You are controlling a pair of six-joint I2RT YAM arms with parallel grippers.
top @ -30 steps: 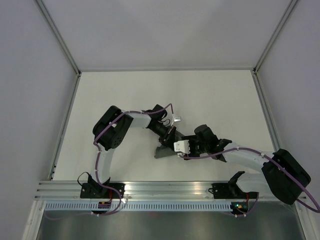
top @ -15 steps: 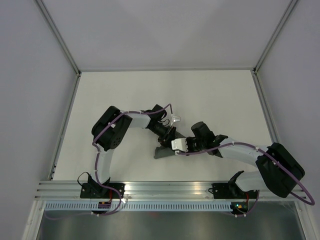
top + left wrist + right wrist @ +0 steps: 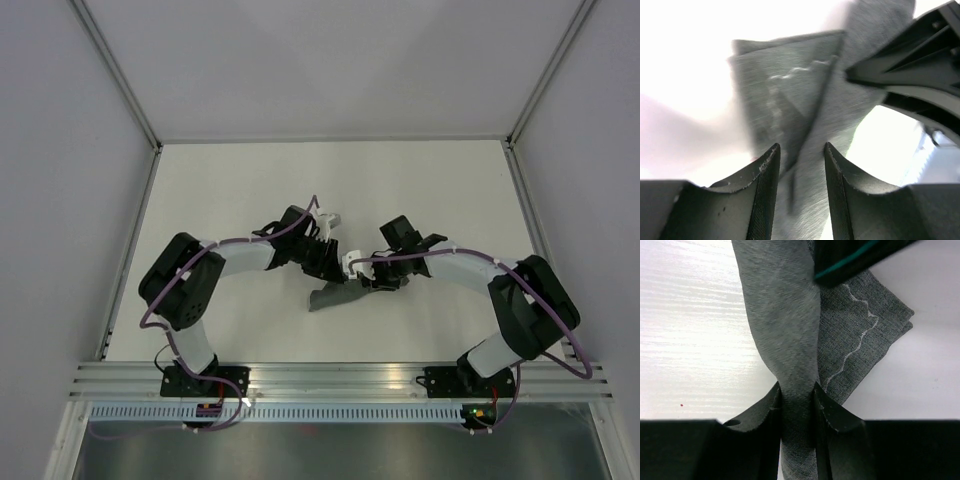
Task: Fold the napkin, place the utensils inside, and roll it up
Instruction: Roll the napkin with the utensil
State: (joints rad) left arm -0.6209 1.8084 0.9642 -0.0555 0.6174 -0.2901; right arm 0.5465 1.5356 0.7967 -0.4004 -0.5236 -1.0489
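The dark grey napkin (image 3: pixel 333 297) lies bunched and partly rolled on the white table, near the middle front. In the left wrist view the napkin (image 3: pixel 790 90) runs as a twisted band between the fingers of my left gripper (image 3: pixel 801 165), which is opening. In the right wrist view my right gripper (image 3: pixel 797 400) is pinched shut on the same band of napkin (image 3: pixel 782 315), with a flap bearing a light wavy stitched line to the right. In the top view my left gripper (image 3: pixel 337 273) and right gripper (image 3: pixel 359 283) meet over the napkin's far end. No utensils show.
The white table (image 3: pixel 240 190) is walled by grey panels, with metal rails on the left (image 3: pixel 130 250) and right (image 3: pixel 530 220). The left gripper's black body (image 3: pixel 855 257) crowds the top of the right wrist view.
The left arm's elbow has swung out to the left and the right forearm has swung farther back. Both grippers stayed at the napkin, shifting slightly away from the bases. The napkin has barely moved.
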